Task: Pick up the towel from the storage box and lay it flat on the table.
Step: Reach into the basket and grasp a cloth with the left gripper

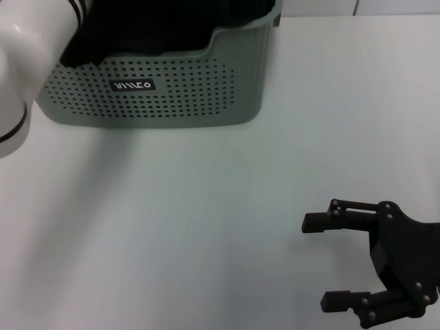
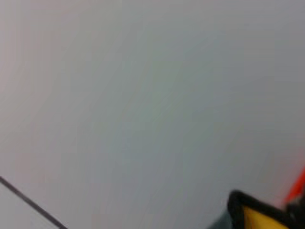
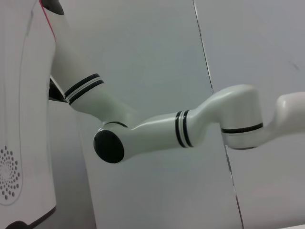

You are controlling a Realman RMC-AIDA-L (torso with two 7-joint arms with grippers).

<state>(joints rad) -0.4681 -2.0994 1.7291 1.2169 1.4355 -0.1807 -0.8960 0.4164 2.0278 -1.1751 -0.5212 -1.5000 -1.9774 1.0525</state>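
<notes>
Right gripper (image 1: 317,262), black and bare, hangs low over the white worktop (image 1: 206,227) with its two fingers (image 1: 315,221) spread wide apart and nothing between them. Well ahead of it and off to its left stands the storage box (image 1: 172,89), a sage-green basket with rows of small holes in its walls and a dipped cut-out in the near rim. A small dark label (image 1: 133,85) sits on the near wall, printed in white stylised letters that cannot be read with certainty. Black fabric (image 1: 144,27) fills the visible inside of the box and drapes up to the rim.

The left arm (image 1: 27,62), white with thin black rings, reaches across the box's left near corner, and the left gripper itself lies outside the head view, so whether it is clenched or released cannot be told. In the left wrist view a corner of the towel (image 2: 262,219) shows, mustard yellow with a thin black edge, against a pale plain surface; where exactly it sits relative to the box cannot be made out from that view. A short orange-red streak (image 2: 296,187) lies just beside the towel corner.

The right wrist view shows the left arm's white jointed links (image 3: 181,129) stretched out before a pale wall.
</notes>
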